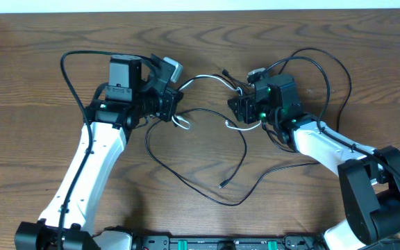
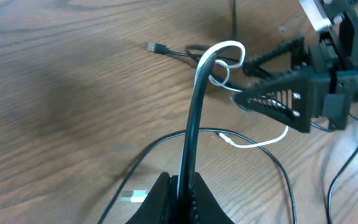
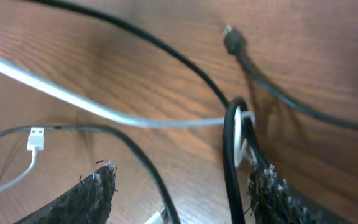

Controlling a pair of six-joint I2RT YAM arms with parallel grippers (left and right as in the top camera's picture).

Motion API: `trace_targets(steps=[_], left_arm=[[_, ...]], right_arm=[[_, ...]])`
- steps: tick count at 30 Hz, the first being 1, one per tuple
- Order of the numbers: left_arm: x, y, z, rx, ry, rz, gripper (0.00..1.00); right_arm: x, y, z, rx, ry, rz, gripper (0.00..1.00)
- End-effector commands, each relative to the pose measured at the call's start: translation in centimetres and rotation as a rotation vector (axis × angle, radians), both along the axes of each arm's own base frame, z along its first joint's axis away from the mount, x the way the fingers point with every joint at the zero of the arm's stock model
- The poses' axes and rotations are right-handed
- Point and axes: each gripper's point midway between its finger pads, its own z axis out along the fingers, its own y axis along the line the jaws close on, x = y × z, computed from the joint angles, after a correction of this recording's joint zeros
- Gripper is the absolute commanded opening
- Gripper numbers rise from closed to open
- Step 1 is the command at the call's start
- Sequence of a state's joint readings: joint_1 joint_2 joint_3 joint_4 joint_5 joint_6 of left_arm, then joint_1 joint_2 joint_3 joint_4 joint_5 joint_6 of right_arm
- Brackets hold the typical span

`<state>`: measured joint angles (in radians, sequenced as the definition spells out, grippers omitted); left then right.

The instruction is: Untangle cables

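You are dealing with a long thin black cable (image 2: 192, 124) and a shorter thin white cable (image 3: 67, 93) on the brown wooden table (image 1: 33, 69). They are crossing in a small knot (image 3: 242, 119) just past the table's centre toward 3 o'clock. There the white strand is wrapping around a tight black loop.

From the knot, both cables are running toward 9 o'clock, lifted off the wood in a bowed span. That is likely so the tangle is hanging open and its crossings are showing. The rest of the black cable is lying slack in a wide loop toward 6 o'clock. One small black plug (image 3: 232, 38) is sitting free just beyond the knot. The white flat plug (image 3: 36, 140) is lying loose on the table, apart from it.

Your left gripper (image 2: 180, 183) is sitting at 9 o'clock of the knot. Its jaws are pressing together on the black cable and white cable side by side, anchoring that end.

Your right gripper (image 3: 180, 171) is hanging at 3 o'clock of the knot, right over it. Its jaws are standing apart and gripping nothing. The black loop is lying against the inner face of one finger (image 3: 278, 193), and the other finger is well clear. Judging by that, you are lining up to pinch the loop and pull it out of the white strand.
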<state>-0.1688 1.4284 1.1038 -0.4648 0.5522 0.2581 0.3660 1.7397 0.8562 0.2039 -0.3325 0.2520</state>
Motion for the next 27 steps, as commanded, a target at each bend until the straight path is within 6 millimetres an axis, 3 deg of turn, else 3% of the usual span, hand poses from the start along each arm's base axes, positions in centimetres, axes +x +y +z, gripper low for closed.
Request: trace_targets(steps=[1,5,11,15,22,26,27], left_arm=[[-0.4,-1.4,0.3,-0.023,0.009,-0.037,0.08],[-1.0,-2.7,0.3,-0.023,0.009,-0.075,0.08],[-1.4,-3.4,0.2,-0.022,0.011,-0.095,0.08],[-1.6,-3.4,0.1,-0.02,0.022,-0.095,0.08],[-2.2,-3.2,-0.4,-0.012,0.058,-0.094,0.08],[-2.3,-3.2,-0.5,-0.011,0.065,-0.095,0.08],[-2.3,-3.2,-0.5,-0.011,0.065,-0.095,0.08]], right_arm=[[0.4,-0.5,-0.2,-0.036,-0.019,-0.033,0.62],[0.6,-0.7,-0.6,-0.049,-0.015,-0.045,0.59],[0.7,-1.1,-2.9,-0.081,0.02,-0.063,0.52],[0.9,-1.0,-4.7,-0.087,0.034,-0.063,0.39],[2.0,-0.6,-4.6,-0.067,-0.018,-0.067,0.31],[2.7,-1.8,-4.7,-0.111,-0.037,-0.126,0.19],[2.8,-2.0,-4.7,-0.12,-0.042,-0.14,0.11]])
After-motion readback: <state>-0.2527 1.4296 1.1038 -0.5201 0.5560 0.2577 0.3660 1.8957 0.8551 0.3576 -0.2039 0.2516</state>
